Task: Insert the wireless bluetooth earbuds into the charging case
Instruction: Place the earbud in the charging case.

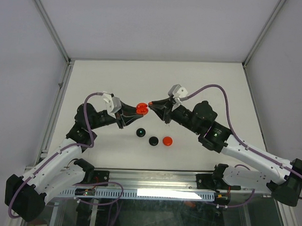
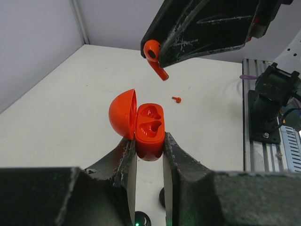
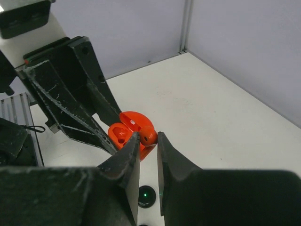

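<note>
My left gripper (image 2: 149, 142) is shut on a red charging case (image 2: 150, 134), held above the table with its lid (image 2: 123, 113) swung open to the left. Both of its sockets are empty. My right gripper (image 3: 148, 138) is shut on a red earbud (image 3: 149, 135), pinching its round head. In the left wrist view that earbud (image 2: 153, 54) hangs stem down just above and beyond the case, not touching it. In the top view the case (image 1: 141, 108) and the held earbud (image 1: 150, 103) meet near the table's middle. Another red earbud (image 2: 176, 99) lies on the table beyond.
Three round discs lie in a row near the table's front: a black one (image 1: 140, 132), a second black one (image 1: 153, 141) and a red one (image 1: 167, 141). The table's aluminium rail (image 2: 263, 117) runs along the right of the left wrist view.
</note>
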Available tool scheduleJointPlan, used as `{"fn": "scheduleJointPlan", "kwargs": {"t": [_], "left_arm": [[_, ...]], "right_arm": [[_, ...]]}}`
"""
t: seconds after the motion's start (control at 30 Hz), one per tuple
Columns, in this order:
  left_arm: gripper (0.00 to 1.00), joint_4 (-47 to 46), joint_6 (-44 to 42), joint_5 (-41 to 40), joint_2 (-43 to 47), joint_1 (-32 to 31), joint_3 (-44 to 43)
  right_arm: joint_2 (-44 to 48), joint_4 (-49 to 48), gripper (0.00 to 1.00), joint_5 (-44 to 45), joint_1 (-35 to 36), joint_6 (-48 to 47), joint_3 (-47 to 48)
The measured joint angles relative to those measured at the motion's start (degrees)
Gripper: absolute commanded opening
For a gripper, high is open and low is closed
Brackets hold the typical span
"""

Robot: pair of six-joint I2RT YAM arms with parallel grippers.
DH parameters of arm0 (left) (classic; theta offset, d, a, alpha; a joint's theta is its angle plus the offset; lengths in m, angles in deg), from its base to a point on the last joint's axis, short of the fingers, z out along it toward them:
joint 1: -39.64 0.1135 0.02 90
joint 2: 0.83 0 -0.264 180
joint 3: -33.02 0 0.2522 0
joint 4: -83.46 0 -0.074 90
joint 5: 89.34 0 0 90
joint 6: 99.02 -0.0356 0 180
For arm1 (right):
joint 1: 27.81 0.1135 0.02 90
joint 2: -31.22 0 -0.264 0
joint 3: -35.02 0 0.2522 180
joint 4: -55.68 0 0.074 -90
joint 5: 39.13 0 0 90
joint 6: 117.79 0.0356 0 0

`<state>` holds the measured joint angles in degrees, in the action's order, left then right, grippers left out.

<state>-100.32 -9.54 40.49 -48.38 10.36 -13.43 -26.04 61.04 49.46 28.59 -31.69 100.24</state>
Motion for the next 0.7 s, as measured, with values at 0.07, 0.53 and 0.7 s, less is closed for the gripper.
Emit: {"fn": "scheduleJointPlan", "kwargs": {"t": [0.07,0.53,0.7], "left_arm": [[0.00,-0.98,0.02,0.85,0.11,0.00,0.24],[0.00,-3.93,3.13,2.51,0.70,0.00,1.73],[0.00,-4.92,5.01,2.60,0.72,0.00,1.81]], "right_arm": [[-0.09,-1.53,0.07,-1.25,0.68,-0.81,-0.76],[-2.80,-5.97,0.07,-2.73,4.48,-6.45,-1.68],[-3.61,-6.25,0.07,-1.92,5.25,-8.02,-1.68]]}}
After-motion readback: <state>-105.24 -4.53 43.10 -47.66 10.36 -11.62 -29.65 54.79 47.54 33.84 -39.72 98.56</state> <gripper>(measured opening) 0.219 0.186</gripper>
